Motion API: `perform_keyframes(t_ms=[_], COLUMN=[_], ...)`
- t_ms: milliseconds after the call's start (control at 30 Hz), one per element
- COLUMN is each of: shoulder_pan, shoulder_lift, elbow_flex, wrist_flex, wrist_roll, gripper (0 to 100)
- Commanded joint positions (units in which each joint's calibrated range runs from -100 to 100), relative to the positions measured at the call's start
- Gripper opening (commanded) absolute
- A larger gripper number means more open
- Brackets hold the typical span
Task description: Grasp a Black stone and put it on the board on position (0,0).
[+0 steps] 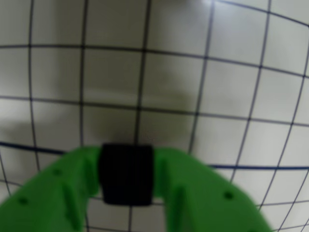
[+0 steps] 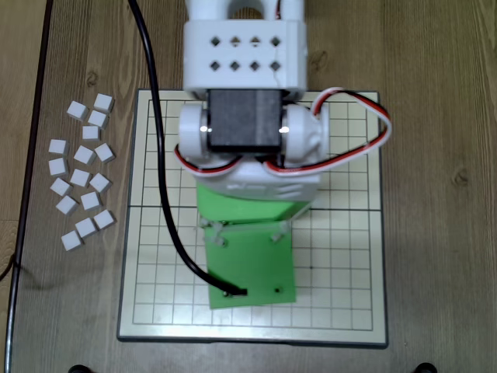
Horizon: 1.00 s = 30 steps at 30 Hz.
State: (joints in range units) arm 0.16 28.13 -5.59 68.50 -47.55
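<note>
Seen from the wrist, the green gripper (image 1: 126, 176) pinches the Black stone (image 1: 126, 173) between its closed fingers at six o'clock, above the gridded board (image 1: 203, 92). From overhead, the white arm (image 2: 245, 116) covers the board's (image 2: 342, 264) centre, with white blocks (image 2: 81, 175) scattered on the wooden table (image 2: 435, 93) at nine o'clock.

No text, label, brand or number can be read in either view; only thin grid lines are printed on the board (image 2: 342, 256).
</note>
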Motion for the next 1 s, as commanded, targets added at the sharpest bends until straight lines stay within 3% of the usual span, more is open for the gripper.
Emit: perform_keyframes(t_ms=[0,967], shoulder_pan=[0.5,0.7], shoulder_lift=[-2.3,-2.4], elbow_flex=[0.1,1.6], wrist_flex=[-0.9,-2.3], wrist_roll=[0.0,0.0], gripper=[6,6])
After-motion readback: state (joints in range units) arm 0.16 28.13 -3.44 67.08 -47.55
